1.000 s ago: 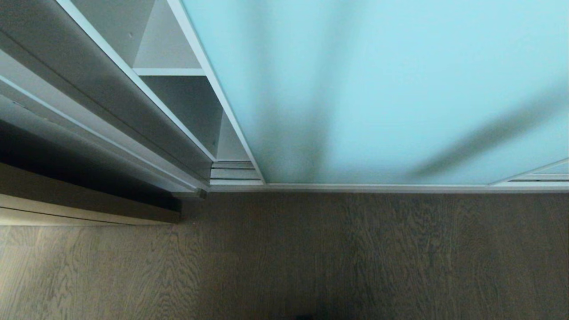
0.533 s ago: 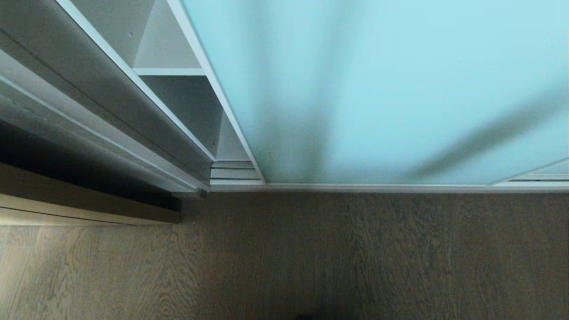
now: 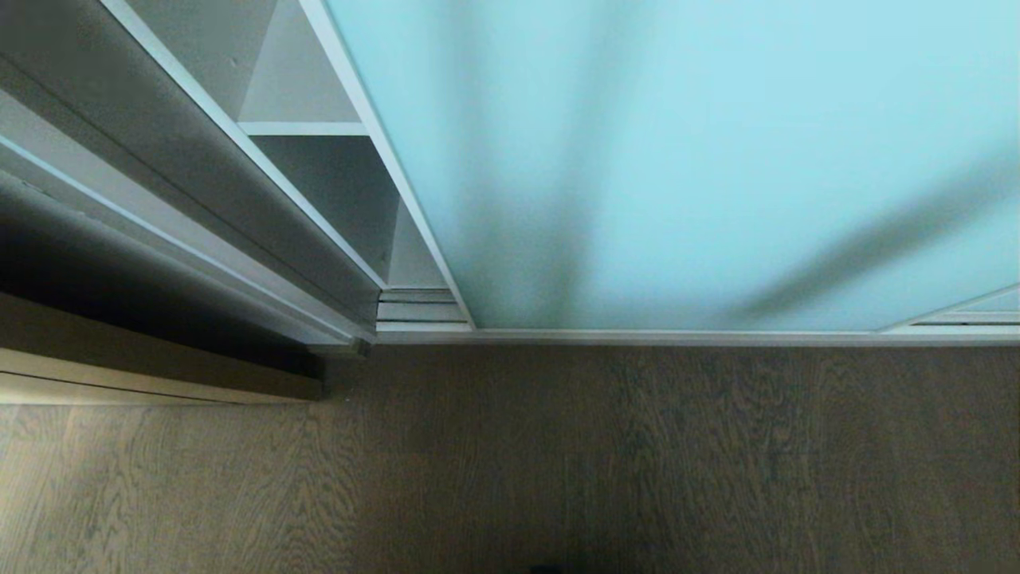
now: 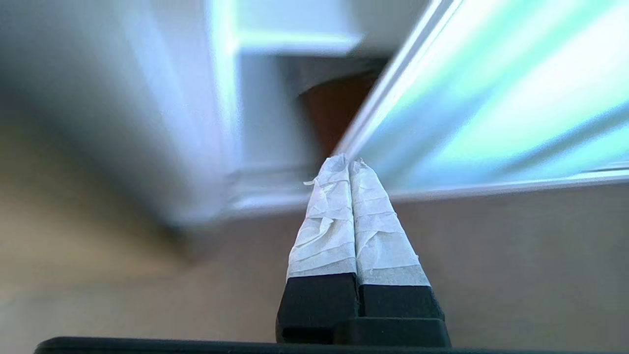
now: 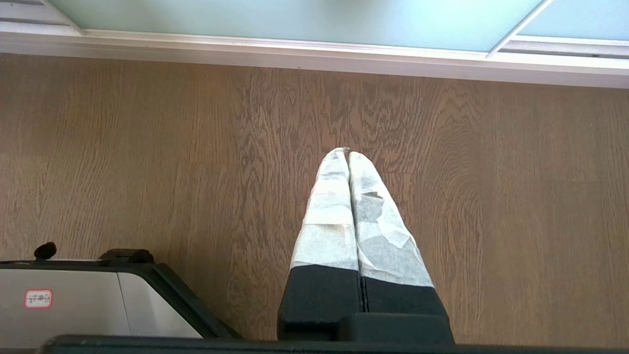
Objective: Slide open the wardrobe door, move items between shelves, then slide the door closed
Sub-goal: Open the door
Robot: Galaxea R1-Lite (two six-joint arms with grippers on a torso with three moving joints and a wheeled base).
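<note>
Frosted aqua sliding wardrobe door, white shelves exposed beside it, left gripper fingers together near its edge, right gripper fingers together over wooden floor.

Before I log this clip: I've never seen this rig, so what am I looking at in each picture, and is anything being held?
This is a wheeled robot with two arms. The head view looks down from its head camera at a wood floor and a wardrobe: the frosted aqua sliding wardrobe door covers most of it, and a narrow gap at its left edge shows white shelves. Neither arm appears there.

The other two pictures come from cameras behind each hand. The left hand, tips wrapped in white tape, is shut and empty, pointing toward the door's edge by that gap. The right hand, also shut and empty, points down at the floor beside part of the robot's base. Nothing lies on the floor.
</note>
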